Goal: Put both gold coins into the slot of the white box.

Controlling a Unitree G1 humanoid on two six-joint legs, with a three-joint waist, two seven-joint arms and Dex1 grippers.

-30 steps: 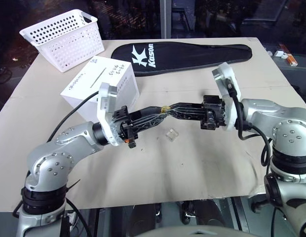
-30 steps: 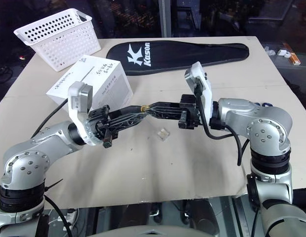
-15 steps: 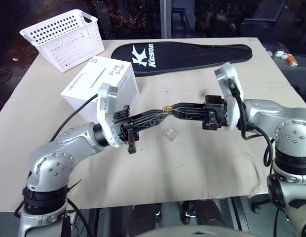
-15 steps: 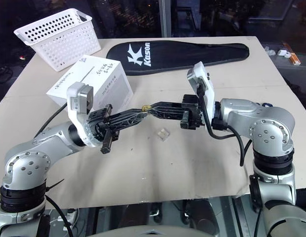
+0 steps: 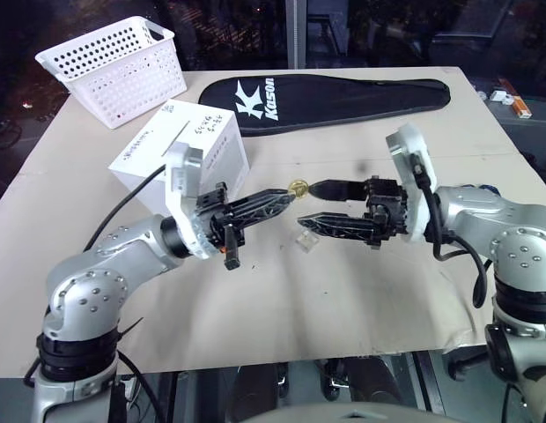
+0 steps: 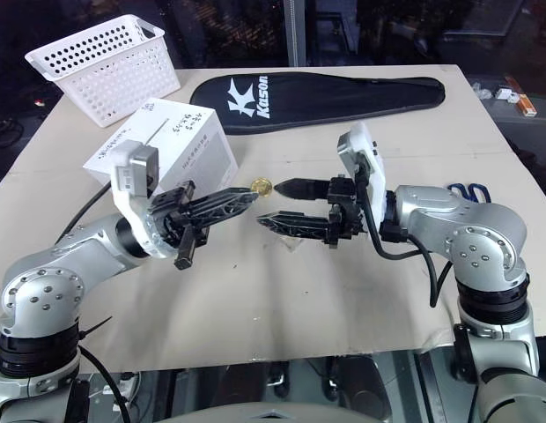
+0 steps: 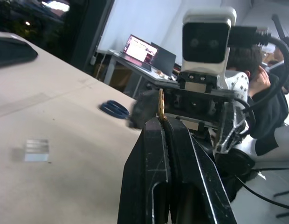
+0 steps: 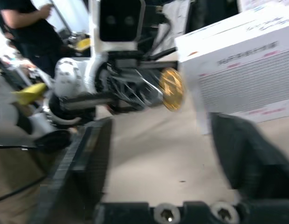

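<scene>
While the left gripper (image 5: pixel 291 191) is pinching one round gold coin (image 5: pixel 298 188) shut at frame centre and the right gripper (image 5: pixel 310 204) is gaping open beside it, nothing is yet sitting in the slot (image 5: pixel 174 133) of the white cardboard box (image 5: pixel 179 154) at upper left, and a second small glassy squarish piece (image 5: pixel 306 240) is lying on the table (image 5: pixel 343 291) below the grippers.

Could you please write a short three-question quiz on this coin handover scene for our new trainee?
1. True or false: the left gripper pinches a gold coin at its tips.
2. How do the jaws of the right gripper stand? A) shut on the coin B) open, free of the coin C) shut on nothing
3. What lies on the table just under the right gripper?

Key
1. True.
2. B.
3. A small clear square piece, lying flat, untouched. The white box with its slot stands behind the left gripper.
</scene>
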